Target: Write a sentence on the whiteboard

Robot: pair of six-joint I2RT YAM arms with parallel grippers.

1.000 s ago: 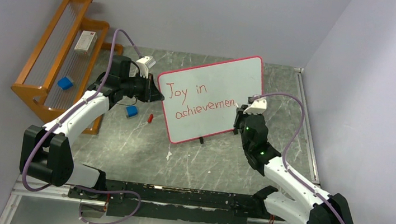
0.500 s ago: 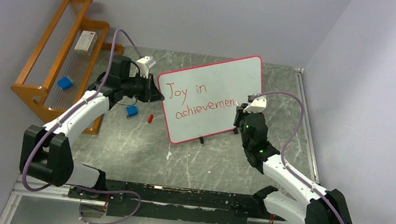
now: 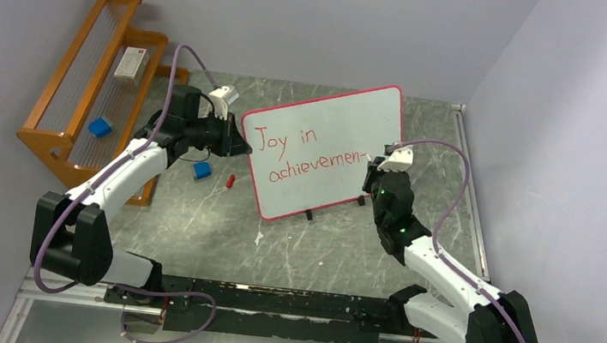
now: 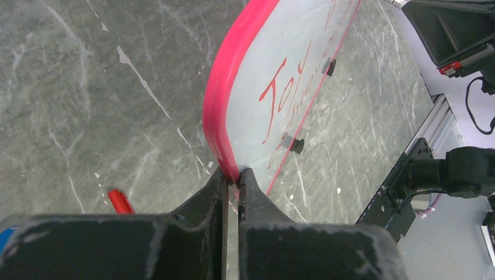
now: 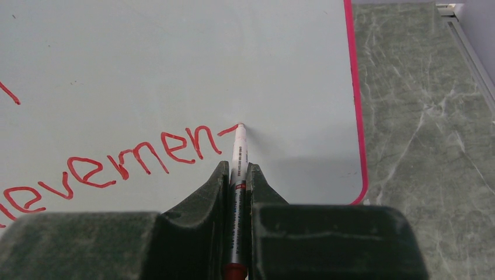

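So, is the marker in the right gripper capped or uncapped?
Uncapped. The marker, shut in the right gripper, rests its bare tip on the whiteboard at the end of the red writing.

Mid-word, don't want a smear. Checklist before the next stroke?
1. Left gripper shut on the whiteboard edge: ok.
2. Right gripper shut on the marker: ok.
3. Marker tip at the end of the last red stroke: ok.
4. Bare board to the right of the tip, before the border: ok.
5. Tip pressure on the board: cannot tell.
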